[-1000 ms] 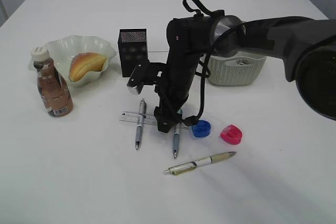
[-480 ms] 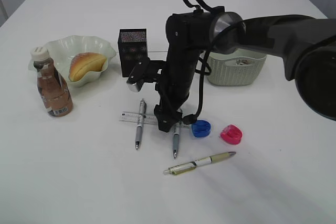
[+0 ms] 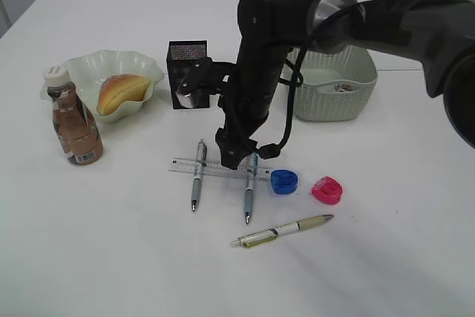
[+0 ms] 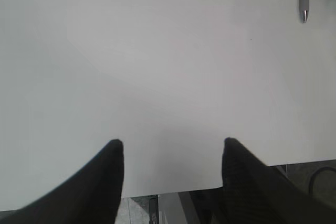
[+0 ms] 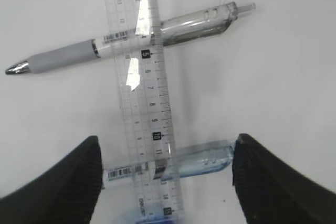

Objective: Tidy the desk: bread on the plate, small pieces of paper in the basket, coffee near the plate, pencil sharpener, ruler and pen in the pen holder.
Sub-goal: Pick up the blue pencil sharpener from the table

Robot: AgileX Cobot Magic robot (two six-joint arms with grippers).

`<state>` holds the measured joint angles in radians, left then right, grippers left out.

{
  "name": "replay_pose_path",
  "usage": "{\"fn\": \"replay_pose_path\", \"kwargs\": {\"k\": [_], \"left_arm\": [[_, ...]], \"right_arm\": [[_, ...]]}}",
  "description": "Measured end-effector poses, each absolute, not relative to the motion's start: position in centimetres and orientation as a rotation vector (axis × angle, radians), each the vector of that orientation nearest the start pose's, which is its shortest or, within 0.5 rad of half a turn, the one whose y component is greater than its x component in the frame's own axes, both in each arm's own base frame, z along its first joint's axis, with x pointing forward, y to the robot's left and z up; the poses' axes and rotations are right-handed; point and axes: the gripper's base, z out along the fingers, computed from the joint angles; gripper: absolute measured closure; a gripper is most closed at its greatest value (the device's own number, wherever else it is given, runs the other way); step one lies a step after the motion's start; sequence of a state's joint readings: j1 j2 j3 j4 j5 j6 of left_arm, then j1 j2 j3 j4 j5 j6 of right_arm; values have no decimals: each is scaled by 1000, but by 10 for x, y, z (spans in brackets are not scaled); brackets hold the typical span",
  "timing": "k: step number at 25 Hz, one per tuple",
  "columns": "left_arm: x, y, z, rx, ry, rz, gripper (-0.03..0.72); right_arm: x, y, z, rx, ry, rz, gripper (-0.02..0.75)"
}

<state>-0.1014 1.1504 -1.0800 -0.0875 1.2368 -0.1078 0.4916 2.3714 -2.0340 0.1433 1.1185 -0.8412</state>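
We see the right gripper (image 3: pixel 236 155) pointing straight down, jaws spread wide and empty, above the clear ruler (image 5: pixel 148 103) lying across two pens; its scale reads 5, 10. The left gripper (image 4: pixel 170 153) hangs wide over bare table.

Bright, even, diffuse lighting throughout, with only faint soft shadows on the white table (image 3: pixel 111 257). White glare patches on the clear ruler (image 5: pixel 144 77) in the right wrist view. Slightly soft, grainy exterior view. Blurred dark fingers (image 4: pixel 89 192) low in the left wrist view.
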Motion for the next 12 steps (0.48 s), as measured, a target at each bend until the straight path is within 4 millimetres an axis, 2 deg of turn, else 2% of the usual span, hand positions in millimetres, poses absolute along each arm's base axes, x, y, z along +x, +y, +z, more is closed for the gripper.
{"fn": "replay_pose_path", "kwargs": {"k": [5,12], "left_arm": [[200,-28,338,-30,2797,-182,255],[200,-29,338,-31,2797,-190,255]], "right_arm": [[427,236,179,-1607,2505,83,174],[430,225,181,-1218,2733,-67,174]]}}
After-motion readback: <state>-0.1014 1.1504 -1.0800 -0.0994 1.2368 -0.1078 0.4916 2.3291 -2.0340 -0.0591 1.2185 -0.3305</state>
